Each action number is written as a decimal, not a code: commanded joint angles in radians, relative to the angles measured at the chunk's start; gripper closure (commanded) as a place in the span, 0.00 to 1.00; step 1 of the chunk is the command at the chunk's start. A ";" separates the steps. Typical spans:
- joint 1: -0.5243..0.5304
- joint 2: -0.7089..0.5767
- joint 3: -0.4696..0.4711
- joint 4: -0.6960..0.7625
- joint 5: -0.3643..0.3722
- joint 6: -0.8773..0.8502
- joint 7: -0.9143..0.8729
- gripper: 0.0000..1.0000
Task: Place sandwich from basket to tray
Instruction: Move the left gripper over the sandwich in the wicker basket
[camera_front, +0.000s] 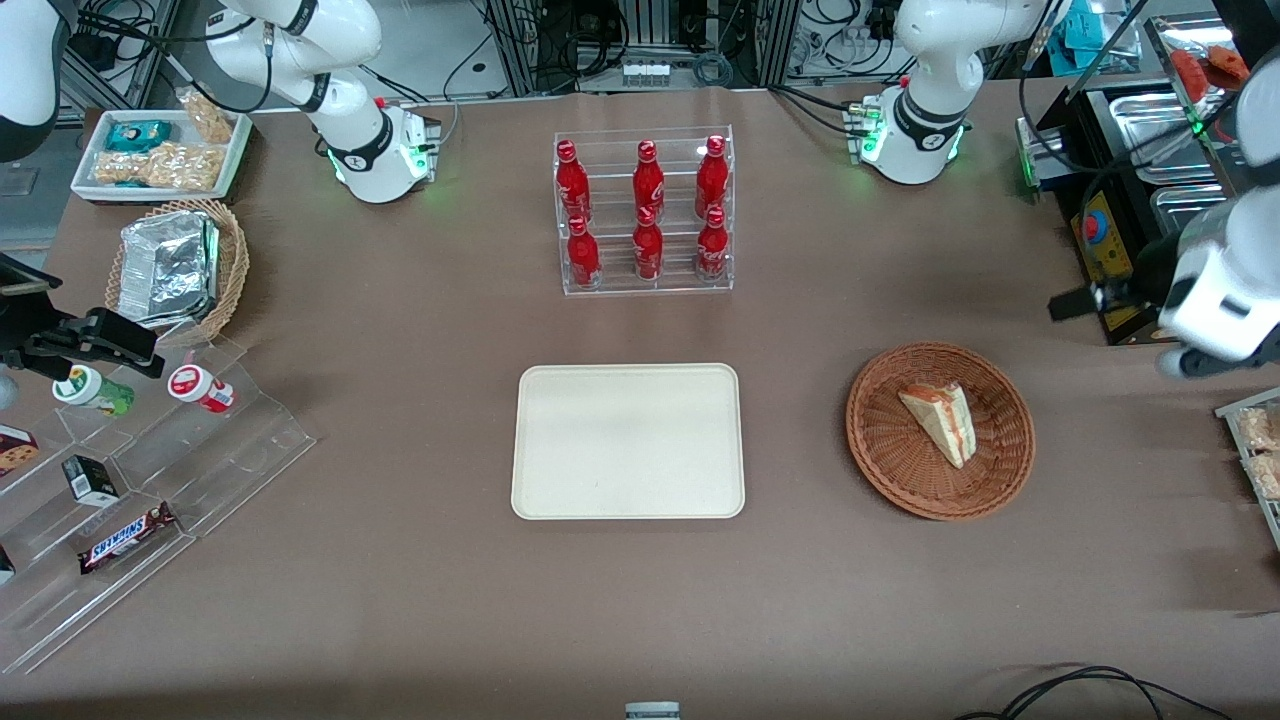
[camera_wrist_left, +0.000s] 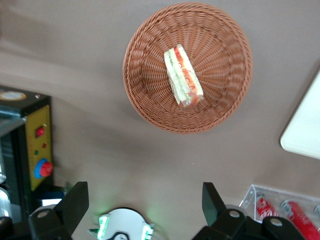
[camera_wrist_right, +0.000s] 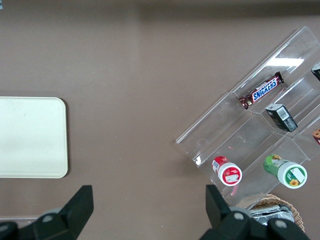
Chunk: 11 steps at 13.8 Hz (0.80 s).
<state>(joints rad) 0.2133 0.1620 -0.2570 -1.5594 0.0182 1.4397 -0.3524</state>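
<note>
The sandwich (camera_front: 940, 420) (camera_wrist_left: 183, 76), a white bread wedge with red and green layers, lies in the round reddish-brown wicker basket (camera_front: 880, 450) (camera_wrist_left: 145, 100). The cream tray (camera_front: 628, 440) (camera_wrist_left: 305, 130) lies flat beside the basket, toward the parked arm's end, with nothing on it. My gripper (camera_front: 1075, 303) (camera_wrist_left: 145, 205) hangs high above the table, off the basket's rim toward the working arm's end and farther from the front camera. It is open wide with nothing between its fingers.
A clear rack of red bottles (camera_front: 645, 215) (camera_wrist_left: 280, 210) stands farther from the front camera than the tray. A black box with a red button (camera_front: 1100, 240) (camera_wrist_left: 35, 145) sits near my gripper. A clear stepped shelf with snacks (camera_front: 150, 480) and a tan basket with foil trays (camera_front: 175, 265) lie toward the parked arm's end.
</note>
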 joint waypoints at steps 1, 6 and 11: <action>0.032 0.036 -0.002 -0.051 -0.047 0.089 -0.146 0.00; 0.037 0.036 -0.002 -0.296 -0.055 0.416 -0.452 0.00; -0.017 0.080 -0.008 -0.410 -0.038 0.582 -0.505 0.00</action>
<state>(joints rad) 0.2325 0.2379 -0.2608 -1.9385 -0.0212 1.9954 -0.8250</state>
